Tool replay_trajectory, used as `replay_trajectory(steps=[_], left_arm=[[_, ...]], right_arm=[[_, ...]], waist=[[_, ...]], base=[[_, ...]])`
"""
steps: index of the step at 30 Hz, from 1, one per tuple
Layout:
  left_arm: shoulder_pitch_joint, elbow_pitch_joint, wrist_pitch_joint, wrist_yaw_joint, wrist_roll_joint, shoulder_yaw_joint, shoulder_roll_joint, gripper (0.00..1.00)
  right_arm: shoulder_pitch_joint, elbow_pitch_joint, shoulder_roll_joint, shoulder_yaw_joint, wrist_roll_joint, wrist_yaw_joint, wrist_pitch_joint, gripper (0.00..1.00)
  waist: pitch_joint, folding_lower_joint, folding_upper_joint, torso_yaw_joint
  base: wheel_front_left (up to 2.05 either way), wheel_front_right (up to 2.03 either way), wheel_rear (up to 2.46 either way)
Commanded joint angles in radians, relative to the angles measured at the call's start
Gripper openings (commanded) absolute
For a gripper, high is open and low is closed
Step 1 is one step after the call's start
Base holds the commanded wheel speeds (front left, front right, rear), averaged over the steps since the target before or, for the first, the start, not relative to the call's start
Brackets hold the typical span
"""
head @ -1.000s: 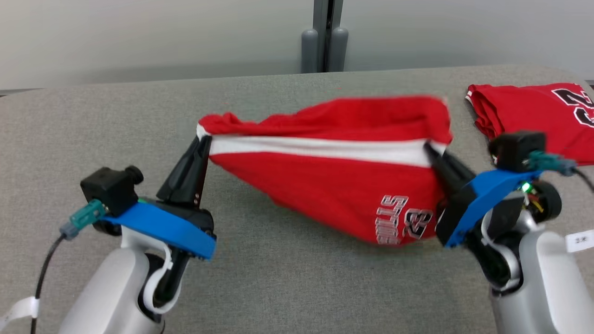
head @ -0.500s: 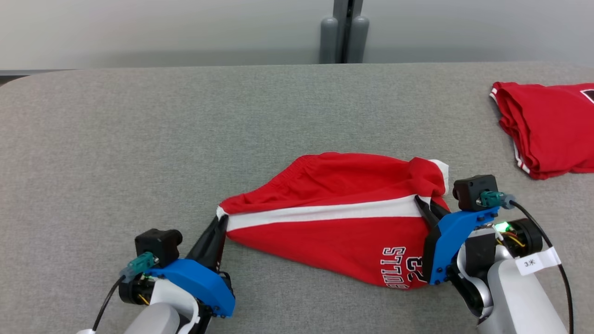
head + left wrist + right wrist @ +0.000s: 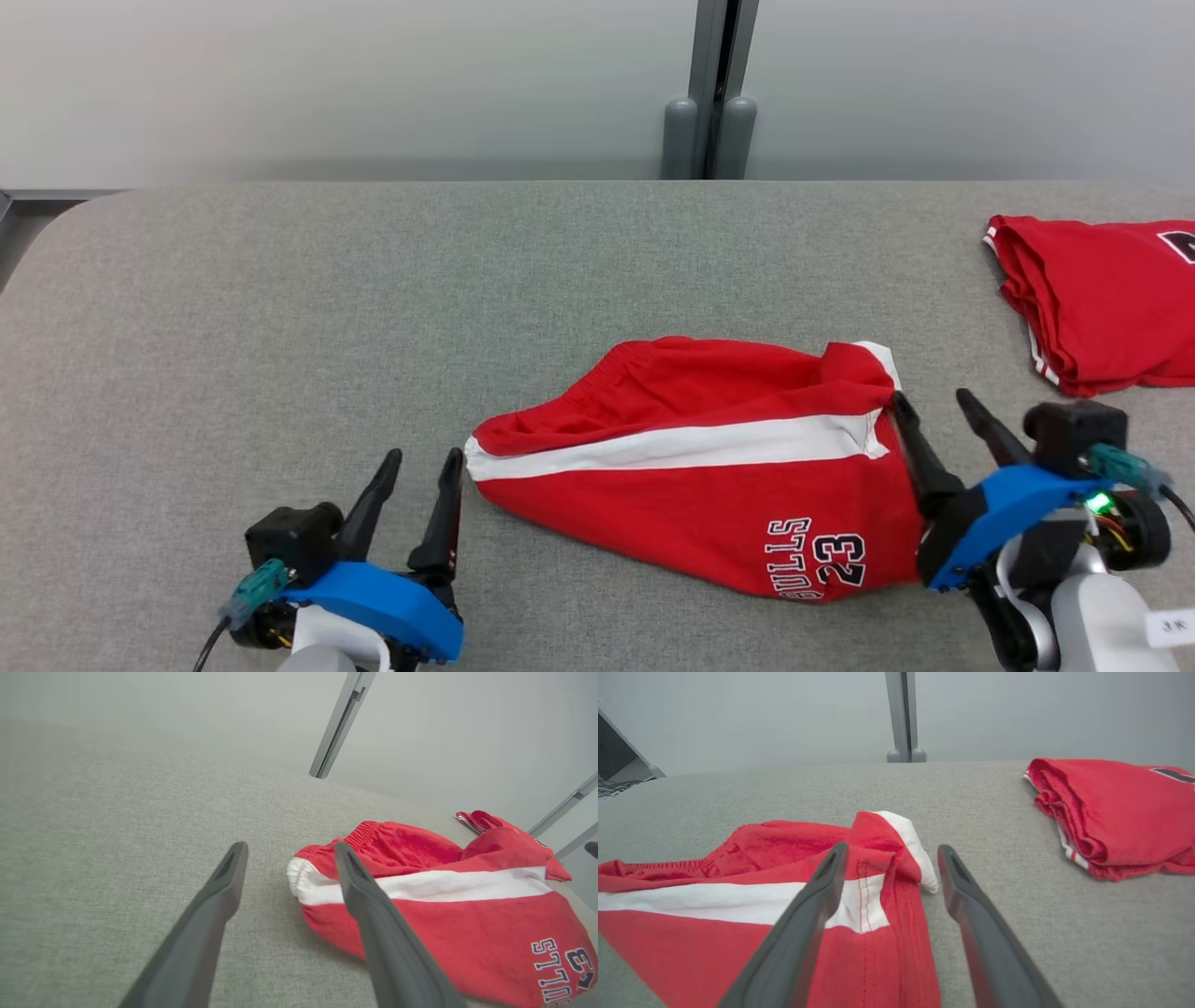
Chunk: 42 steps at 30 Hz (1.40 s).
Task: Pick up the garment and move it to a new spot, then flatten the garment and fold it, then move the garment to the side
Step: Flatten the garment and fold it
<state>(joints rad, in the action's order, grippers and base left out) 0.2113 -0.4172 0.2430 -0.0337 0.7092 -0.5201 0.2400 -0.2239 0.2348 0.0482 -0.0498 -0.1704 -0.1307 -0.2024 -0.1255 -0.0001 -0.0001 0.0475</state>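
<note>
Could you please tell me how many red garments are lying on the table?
2. The red shorts lie rumpled near the middle; a folded red garment sits far right, partly cut off.

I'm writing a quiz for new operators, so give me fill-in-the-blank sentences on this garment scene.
The left gripper and the right gripper both stand ____, holding nothing.
The red shorts lie on the grey table with a ____ stripe across them.
The number printed on the shorts is ____.
Missing words: open; white; 23.
</note>
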Motion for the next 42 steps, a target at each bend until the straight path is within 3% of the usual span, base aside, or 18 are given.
replay_trajectory(steps=[1,10,17,24,31,42], left_arm=[[-0.015,0.014,0.013,0.009,-0.016,0.024,0.009,1.00],[-0.108,0.142,0.022,0.045,-0.169,0.216,0.001,1.00],[-0.175,0.130,0.023,0.034,-0.269,0.280,-0.005,1.00],[-0.196,0.086,0.023,-0.001,-0.305,0.290,-0.026,1.00],[-0.130,-0.007,-0.019,-0.045,-0.318,0.222,-0.045,1.00],[0.012,-0.176,-0.088,-0.062,-0.324,0.172,-0.058,1.00]], right_arm=[[0.036,-0.037,0.004,-0.018,-0.005,0.000,0.035,1.00],[0.168,-0.161,0.004,-0.053,-0.018,0.000,0.250,1.00],[0.229,-0.165,0.004,-0.023,0.025,0.000,0.289,1.00],[0.252,-0.171,0.004,-0.008,0.010,0.000,0.290,1.00],[0.239,-0.169,0.004,0.008,0.000,0.000,0.280,1.00],[0.209,-0.153,0.004,0.049,-0.013,0.000,0.284,1.00]], waist=[[0.015,0.0001,0.0001,-0.009],[0.053,0.0001,0.0001,-0.040],[0.076,0.0001,0.0001,-0.048],[0.086,0.0001,0.0001,-0.049],[0.079,0.0001,0.0001,-0.055],[0.055,0.0001,0.0001,-0.100]], base=[[0.00,0.00,0.00],[0.00,0.00,0.00],[0.00,0.00,0.00],[0.00,0.00,0.00],[0.00,0.00,0.00],[0.00,0.00,0.00]])
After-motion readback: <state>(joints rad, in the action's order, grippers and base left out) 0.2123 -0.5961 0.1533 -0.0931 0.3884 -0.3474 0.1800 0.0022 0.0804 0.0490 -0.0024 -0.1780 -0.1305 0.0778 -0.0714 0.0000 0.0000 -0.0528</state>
